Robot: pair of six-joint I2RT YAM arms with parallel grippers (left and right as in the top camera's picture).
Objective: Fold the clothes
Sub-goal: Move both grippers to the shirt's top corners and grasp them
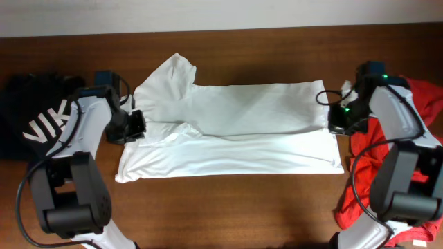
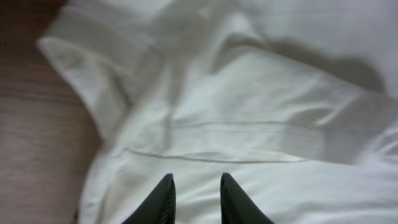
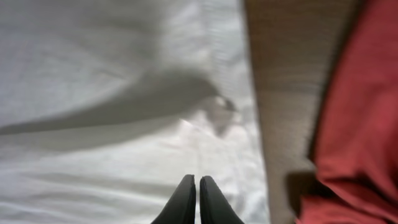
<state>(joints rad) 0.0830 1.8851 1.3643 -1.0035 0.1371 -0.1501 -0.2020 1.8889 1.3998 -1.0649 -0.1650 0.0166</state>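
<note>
White cloth shows through the narrow gap between my left jaws. They stand a little apart, tips down over the T-shirt, and nothing looks pinched between them. The left wrist view is soft, though, so a thin fold could escape me. Just beyond the tips a stitched seam runs across the shirt. Past it a loose flap of fabric spreads toward the bare wood of the surface on the left.

My right jaws are pressed together, tip against tip, with no cloth caught between them. They hang over the shirt close to its edge. A small crumpled bump of fabric lies just ahead of them, then comes a strip of wood, then a red garment at the right.

Only the overhead view shows the whole shirt. It lies spread across the middle of the surface, folded lengthwise, with one layer lapped over the other and a sleeve sticking up at the far left corner. My left jaws sit at its left edge and my right jaws at its right edge. That view alone also shows a black garment with white letters at the far left, apart from the shirt. The gaps between my jaws can be seen only in the wrist views.
</note>
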